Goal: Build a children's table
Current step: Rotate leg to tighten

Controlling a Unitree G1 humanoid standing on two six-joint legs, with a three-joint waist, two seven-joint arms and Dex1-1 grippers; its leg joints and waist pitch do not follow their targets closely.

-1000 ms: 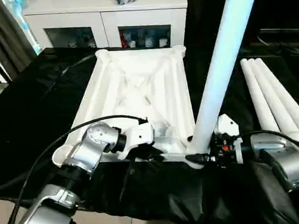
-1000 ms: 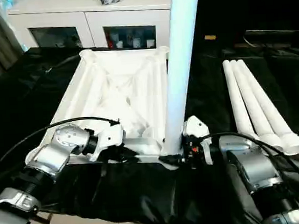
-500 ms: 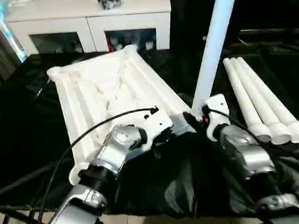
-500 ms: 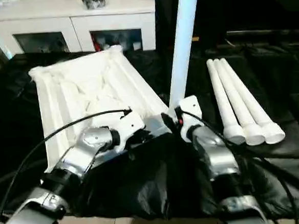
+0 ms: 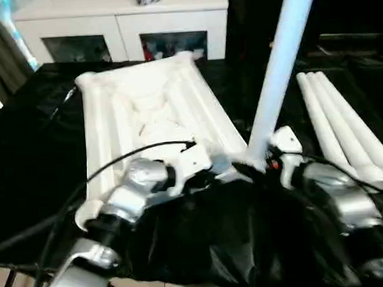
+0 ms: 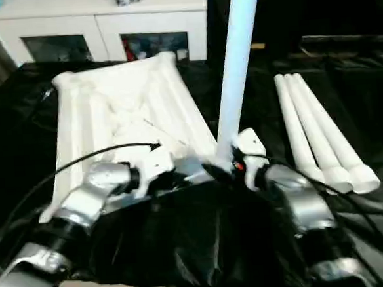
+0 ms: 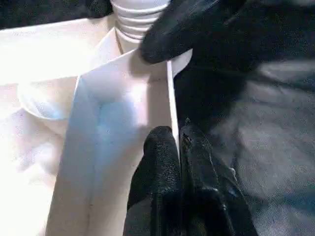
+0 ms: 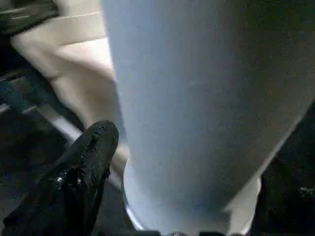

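Left wrist view showed the left gripper (image 7: pixel 178 142) pinched on the tabletop (image 5: pixel 147 114) rim, underside up on the black table (image 5: pixel 21 149). The right gripper (image 8: pixel 187 196) clasped the standing leg (image 5: pixel 276 78) at its corner socket; any tilt might jam it.

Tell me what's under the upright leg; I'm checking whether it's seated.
The upright leg stands at the tabletop near corner, its ribbed foot at the socket, right gripper around it. Seating depth is hidden.
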